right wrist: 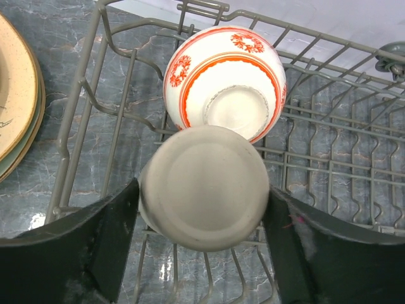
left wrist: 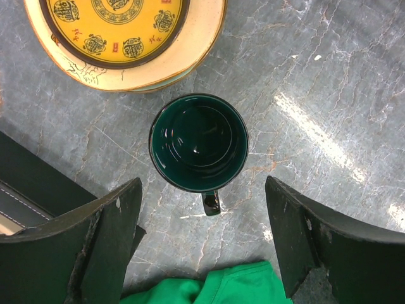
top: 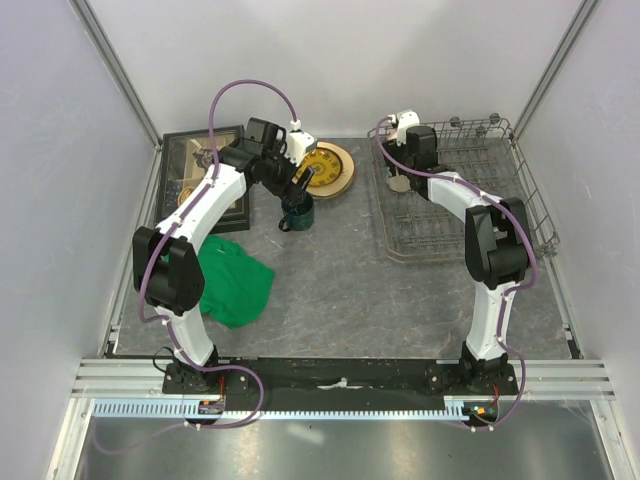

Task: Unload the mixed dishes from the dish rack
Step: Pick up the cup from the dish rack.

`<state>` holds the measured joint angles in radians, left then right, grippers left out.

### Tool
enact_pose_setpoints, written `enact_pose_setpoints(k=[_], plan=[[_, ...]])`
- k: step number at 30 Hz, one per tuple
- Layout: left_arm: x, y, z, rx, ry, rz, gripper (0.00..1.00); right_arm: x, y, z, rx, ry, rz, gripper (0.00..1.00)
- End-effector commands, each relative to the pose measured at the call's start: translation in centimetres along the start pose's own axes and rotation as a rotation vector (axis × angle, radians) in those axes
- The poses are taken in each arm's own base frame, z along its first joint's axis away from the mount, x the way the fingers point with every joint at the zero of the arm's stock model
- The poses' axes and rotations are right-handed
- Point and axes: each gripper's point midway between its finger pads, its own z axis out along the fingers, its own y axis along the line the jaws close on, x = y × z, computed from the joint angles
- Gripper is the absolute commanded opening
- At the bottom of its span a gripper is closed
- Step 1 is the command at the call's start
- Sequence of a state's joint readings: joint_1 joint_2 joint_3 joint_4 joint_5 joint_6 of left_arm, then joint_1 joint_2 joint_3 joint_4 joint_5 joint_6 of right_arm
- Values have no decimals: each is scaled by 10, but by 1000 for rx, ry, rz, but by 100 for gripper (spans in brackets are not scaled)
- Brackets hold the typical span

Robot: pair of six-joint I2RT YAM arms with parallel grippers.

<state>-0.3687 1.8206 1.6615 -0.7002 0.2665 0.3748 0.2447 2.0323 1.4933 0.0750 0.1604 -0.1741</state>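
The dark green mug (left wrist: 198,142) stands upright on the table (top: 350,270), handle toward my left gripper (left wrist: 204,234), which is open and empty just above it (top: 297,212). Stacked tan and cream plates (top: 327,168), the top one with a yellow patterned centre (left wrist: 120,25), lie just beyond the mug. The grey wire dish rack (top: 500,135) is at the back right. In it the beige cup (right wrist: 204,187) sits upside down, with the red-and-white bowl (right wrist: 221,82) leaning behind it. My right gripper (right wrist: 202,234) is open and straddles the cup, its fingers close against both sides.
A black box with a glass lid (top: 195,165) sits at the back left, its edge beside my left finger (left wrist: 31,190). A green cloth (top: 232,285) lies near the left arm and under the left gripper (left wrist: 221,288). The plates' edge shows left of the rack (right wrist: 16,107).
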Motion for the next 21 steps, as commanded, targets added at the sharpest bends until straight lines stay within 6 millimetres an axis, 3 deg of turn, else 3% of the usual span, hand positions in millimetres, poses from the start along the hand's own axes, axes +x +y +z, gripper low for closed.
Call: enact_pose_setpoints(k=[1, 6, 11, 16, 21], plan=[[-16, 1, -15, -20, -64, 2, 85, -28, -7, -1, 16, -73, 10, 78], [-14, -1, -16, -15, -61, 1, 85, -36, -10, -9, 11, -85, 10, 62], [-18, -4, -23, -11, -80, 8, 85, -49, -12, -24, 0, -99, 19, 53], [-25, -6, -31, -10, -118, 9, 85, -66, -16, -44, -1, -127, 35, 50], [-32, -10, -37, 3, -153, 12, 85, -98, -26, -75, 5, -197, 48, 48]])
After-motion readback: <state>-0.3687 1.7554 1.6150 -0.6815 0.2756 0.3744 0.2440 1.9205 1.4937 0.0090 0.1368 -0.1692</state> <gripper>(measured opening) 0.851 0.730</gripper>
